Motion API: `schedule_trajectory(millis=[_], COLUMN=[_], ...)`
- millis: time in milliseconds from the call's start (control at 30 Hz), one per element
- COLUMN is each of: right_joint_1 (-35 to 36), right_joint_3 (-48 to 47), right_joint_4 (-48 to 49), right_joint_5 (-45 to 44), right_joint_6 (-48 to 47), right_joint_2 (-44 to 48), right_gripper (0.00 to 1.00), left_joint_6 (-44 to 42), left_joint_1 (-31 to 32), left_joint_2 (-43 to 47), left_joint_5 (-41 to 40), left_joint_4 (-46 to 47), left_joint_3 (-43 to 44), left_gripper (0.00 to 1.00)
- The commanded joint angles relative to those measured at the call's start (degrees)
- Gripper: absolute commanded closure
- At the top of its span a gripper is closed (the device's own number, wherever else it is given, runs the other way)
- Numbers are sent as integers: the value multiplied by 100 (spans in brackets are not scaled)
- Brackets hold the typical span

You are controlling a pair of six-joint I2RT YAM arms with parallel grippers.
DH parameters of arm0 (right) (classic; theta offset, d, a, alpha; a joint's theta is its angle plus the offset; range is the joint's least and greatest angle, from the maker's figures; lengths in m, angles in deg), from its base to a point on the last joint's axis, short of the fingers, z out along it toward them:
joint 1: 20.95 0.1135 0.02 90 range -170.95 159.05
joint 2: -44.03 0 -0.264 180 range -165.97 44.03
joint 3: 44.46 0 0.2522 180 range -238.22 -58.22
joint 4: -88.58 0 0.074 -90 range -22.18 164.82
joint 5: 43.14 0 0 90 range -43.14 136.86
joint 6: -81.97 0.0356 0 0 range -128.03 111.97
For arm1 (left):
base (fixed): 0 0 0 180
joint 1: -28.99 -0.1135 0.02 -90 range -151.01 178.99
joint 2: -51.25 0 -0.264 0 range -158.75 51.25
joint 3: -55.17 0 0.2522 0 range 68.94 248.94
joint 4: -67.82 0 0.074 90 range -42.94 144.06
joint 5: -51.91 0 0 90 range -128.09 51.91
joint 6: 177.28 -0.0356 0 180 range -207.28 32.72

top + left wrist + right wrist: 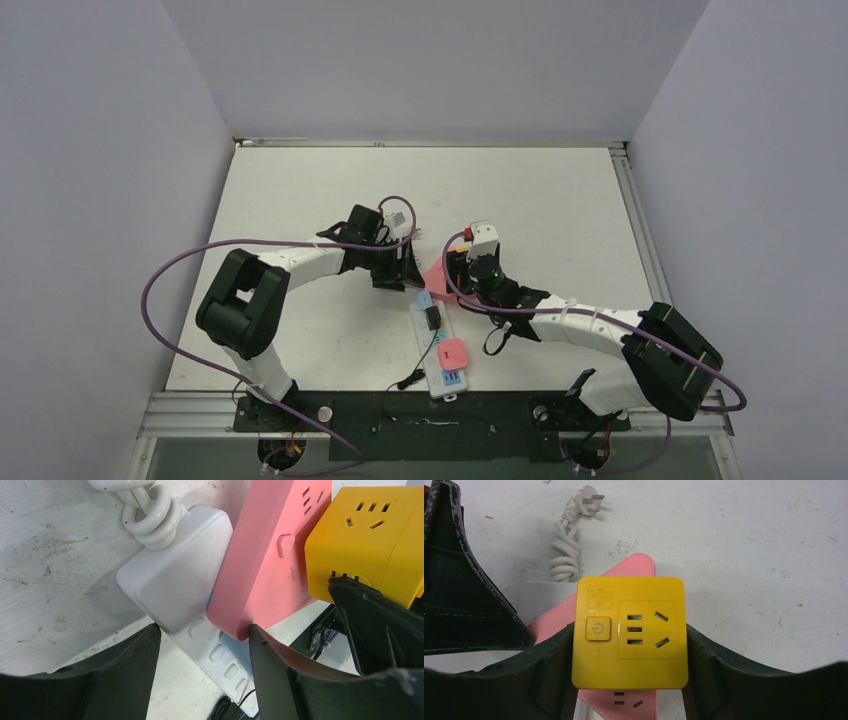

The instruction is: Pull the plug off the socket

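The socket, a long white power strip (440,350), lies lengthwise at table centre. Its far end (175,585) with a coiled white cord (150,515) sits between my left gripper's (205,630) fingers. The left fingertip (152,635) touches the strip's edge and the right fingertip (257,637) touches a pink block (265,565) lying tilted across the strip. My right gripper (629,645) is shut on a yellow cube plug (629,630) and holds it over the pink block (549,620). The cube's underside is hidden. In the top view both grippers, left (400,270) and right (462,272), meet at the strip's far end.
A small black plug (432,318) with a thin black cable (412,378) sits in the strip's middle. Another pink face (453,352) and a blue one (452,378) are nearer me. The cord's white three-pin plug (591,502) lies on the table. Grey walls enclose the table.
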Motion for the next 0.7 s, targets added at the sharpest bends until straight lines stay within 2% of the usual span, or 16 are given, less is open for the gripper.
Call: schedule_trajectory(millis=[0, 200, 667], right_joint_1=[-143, -121, 546], right_joint_3=[9, 5, -162], right_joint_4=[528, 501, 414], right_joint_5=[228, 88, -998], right_joint_6=[407, 295, -542], right_joint_2=[196, 200, 218], right_gripper=[95, 95, 95], left_joint_6=[-586, -602, -622], left_joint_1=[232, 251, 255], left_joint_2=[-409, -434, -433], left_joint_5=[-814, -792, -697], left_joint_4=[-602, -610, -606], left_joint_3=[-159, -141, -123], left_gripper=[41, 42, 42])
